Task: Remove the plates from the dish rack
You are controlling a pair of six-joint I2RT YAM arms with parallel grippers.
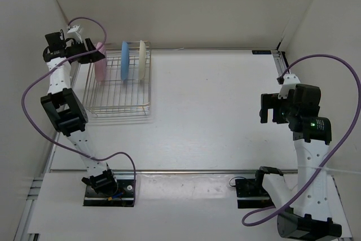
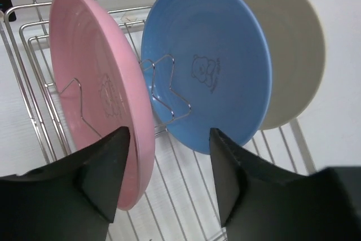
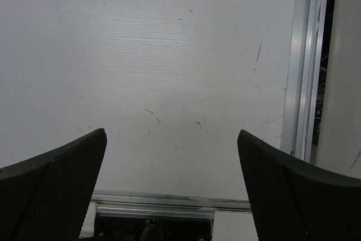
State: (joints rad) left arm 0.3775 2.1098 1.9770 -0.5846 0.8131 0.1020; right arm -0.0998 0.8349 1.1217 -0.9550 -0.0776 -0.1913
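Left wrist: pink, blue, cream plates point(image 2: 208, 60) upright in dish rack point(image 2: 34, 86)

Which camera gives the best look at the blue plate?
Left wrist view: the blue plate faces it, its centre drawing clear. The top view shows it small, edge-on in the dish rack. The right wrist view misses it.

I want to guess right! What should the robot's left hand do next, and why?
Probably squeeze shut on the pink plate: the left hand is open, with one finger on either side of the plate's rim, so it looks lined up for a grip.
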